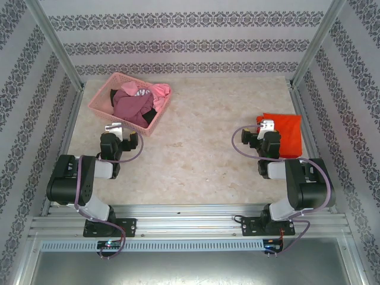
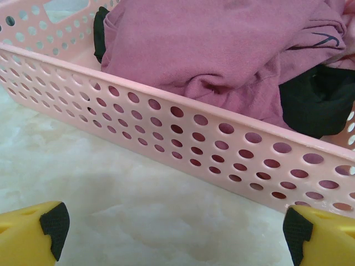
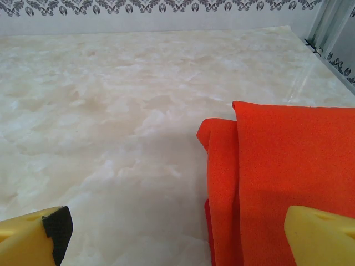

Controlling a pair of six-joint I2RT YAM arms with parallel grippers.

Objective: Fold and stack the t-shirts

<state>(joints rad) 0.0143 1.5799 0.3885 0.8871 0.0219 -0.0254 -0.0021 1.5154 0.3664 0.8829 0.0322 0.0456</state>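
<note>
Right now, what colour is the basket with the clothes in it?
The basket is light pink, best seen from the left wrist.

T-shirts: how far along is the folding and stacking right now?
Done: the orange-red t-shirt lies folded on the table by the right gripper. In hand: nothing; both grippers are open, the left gripper facing the basket. Left: the salmon-pink t-shirt sits in the basket with a maroon garment and a black garment, yet to be folded and stacked.
</note>
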